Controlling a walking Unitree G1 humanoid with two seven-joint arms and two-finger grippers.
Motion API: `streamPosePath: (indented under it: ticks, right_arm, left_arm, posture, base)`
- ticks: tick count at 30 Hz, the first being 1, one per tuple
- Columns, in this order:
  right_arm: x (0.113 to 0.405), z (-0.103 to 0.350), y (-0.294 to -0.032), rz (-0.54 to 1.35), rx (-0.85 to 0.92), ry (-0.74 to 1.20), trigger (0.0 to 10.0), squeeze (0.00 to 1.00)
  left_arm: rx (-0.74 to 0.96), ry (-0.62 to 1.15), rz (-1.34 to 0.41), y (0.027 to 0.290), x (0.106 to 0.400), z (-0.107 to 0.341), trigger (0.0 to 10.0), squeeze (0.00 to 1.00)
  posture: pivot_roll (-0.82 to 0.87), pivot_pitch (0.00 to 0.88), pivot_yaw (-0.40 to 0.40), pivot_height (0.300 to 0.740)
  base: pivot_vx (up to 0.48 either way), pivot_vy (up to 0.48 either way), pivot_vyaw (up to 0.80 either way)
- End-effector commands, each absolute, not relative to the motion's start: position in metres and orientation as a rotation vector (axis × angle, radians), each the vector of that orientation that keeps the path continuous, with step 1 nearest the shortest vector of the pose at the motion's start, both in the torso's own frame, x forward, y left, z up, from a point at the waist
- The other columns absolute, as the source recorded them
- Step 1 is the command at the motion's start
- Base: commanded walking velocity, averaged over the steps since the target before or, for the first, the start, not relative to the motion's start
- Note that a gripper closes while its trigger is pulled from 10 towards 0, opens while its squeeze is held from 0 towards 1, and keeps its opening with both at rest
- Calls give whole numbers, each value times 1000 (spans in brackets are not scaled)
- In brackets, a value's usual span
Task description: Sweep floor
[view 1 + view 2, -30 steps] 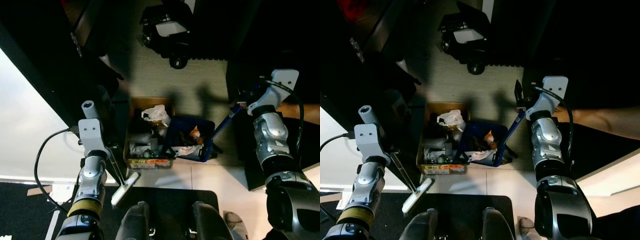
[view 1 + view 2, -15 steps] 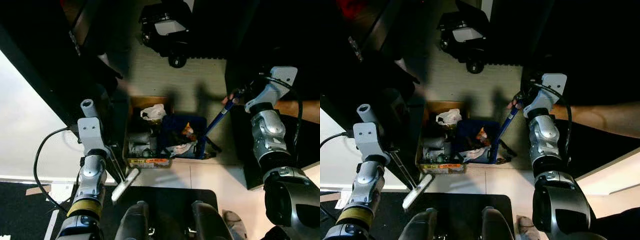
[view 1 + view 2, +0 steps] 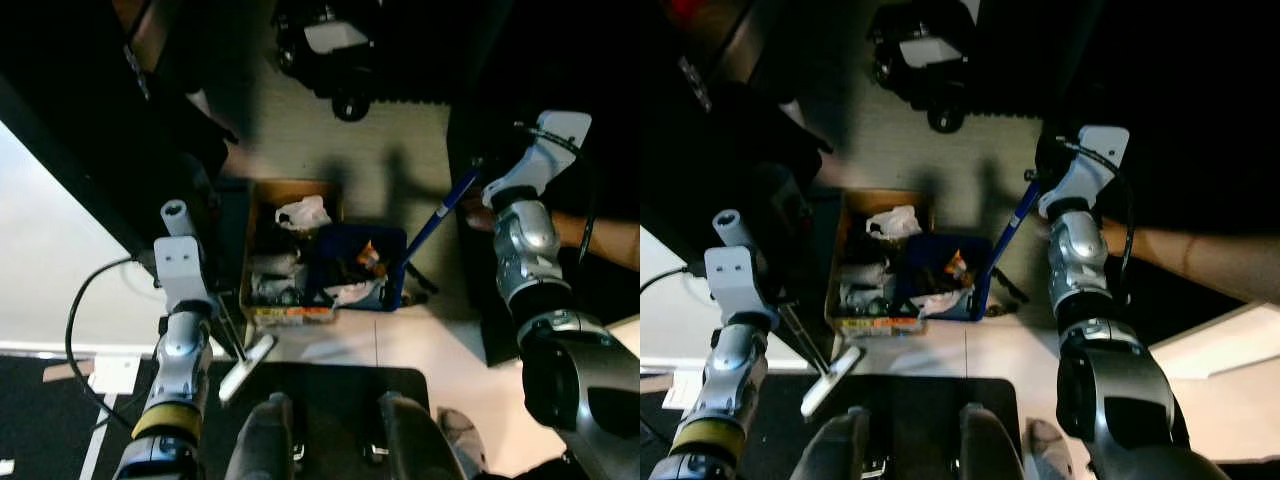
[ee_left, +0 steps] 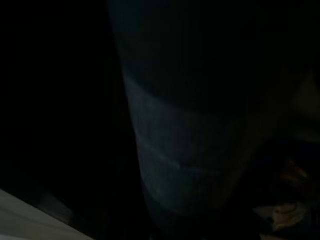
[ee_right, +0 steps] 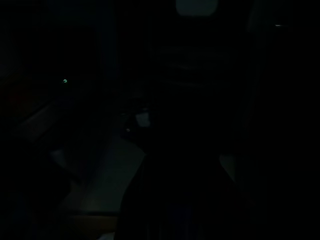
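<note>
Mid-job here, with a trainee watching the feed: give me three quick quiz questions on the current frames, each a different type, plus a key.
1. True or false: the blue dustpan holds litter.
2. The dustpan's handle runs up toward which gripper? A. left B. right
3. Fill in: beside the dustpan, on the robot's left, stands a cardboard ____ full of rubbish.

Key: 1 true; 2 B; 3 box.
</note>
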State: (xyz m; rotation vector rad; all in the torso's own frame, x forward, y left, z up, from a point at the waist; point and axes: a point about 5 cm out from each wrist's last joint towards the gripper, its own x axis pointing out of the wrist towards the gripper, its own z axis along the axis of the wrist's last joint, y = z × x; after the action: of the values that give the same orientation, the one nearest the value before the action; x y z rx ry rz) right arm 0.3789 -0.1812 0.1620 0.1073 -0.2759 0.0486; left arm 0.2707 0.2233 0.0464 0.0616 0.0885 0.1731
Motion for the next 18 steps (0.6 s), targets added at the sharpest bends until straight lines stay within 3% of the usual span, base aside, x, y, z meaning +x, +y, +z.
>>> streamPosePath:
  ticks: [1, 8, 18]
  right_arm:
    - [385, 184, -171, 71, 118, -365, 0, 0]
    - [398, 221, -132, 186, 144, -433, 0, 0]
    - [402, 240, -100, 266, 77, -464, 0, 0]
  left_arm:
    - [94, 54, 180, 224, 264, 50, 10000, 0]
    - [138, -23, 280, 243, 248, 66, 10000, 0]
    - [190, -48, 349, 255, 226, 76, 10000, 0]
  posture:
    - [40, 185, -134, 731]
    - [69, 226, -216, 731]
    - [112, 248, -284, 731]
  base:
    - [0, 0, 0]
    - [0, 0, 0]
    - [0, 0, 0]
